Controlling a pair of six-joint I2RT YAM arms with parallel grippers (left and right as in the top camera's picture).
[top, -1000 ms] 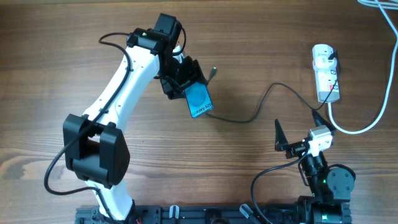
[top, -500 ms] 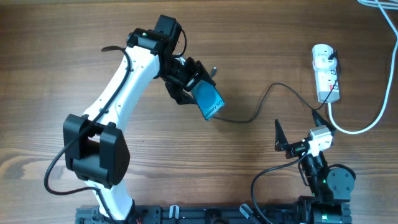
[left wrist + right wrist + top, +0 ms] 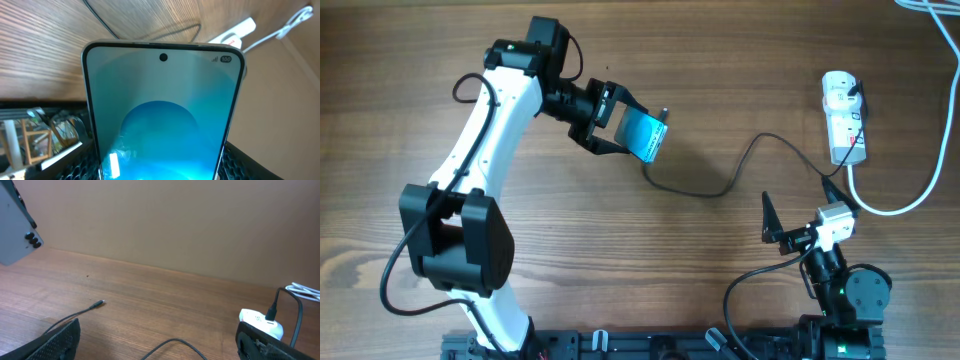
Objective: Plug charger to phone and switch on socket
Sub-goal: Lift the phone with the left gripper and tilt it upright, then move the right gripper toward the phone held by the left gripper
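Phone [image 3: 645, 136]: lifted clear of the table [image 3: 410, 60], but nothing is plugged into it. The task looks to be at an early stage.
Right gripper [image 3: 772, 228]: closest to the robot's base, on the base side of the socket [image 3: 843, 118] and slightly to its left. Its jaws are spread wide with nothing between them.
Charger [image 3: 720, 192]: slack black cable on the wood, sagging toward the base as it runs left from the socket to the phone.
Left gripper [image 3: 620, 131]: well to the left of the socket, clamped across the phone's sides and holding it in the air.
Phone, close up: it fills the left wrist view with its screen lit turquoise. The camera-hole end points away from the wrist, toward the socket. The charging port is not visible.
Connector tip [image 3: 663, 113]: lies bare on the table just past the phone, far left of the socket, and is in no port.
Socket: farthest from the base. A black plug [image 3: 858, 95] is seated in it and a white cord [image 3: 910, 200] trails off. The switch is too small to tell its position.
Left to do: by my reading, the tip must be taken up, brought to the phone's port and seated, and then the switch pressed.
Change over the last second: the left arm has swung away from the socket. The phone has risen farther from the base, and its free end has turned from pointing at the base toward the socket. The cable's bend under the phone only came into view. The tip, socket and right gripper have not moved, and the left grip looks unchanged.
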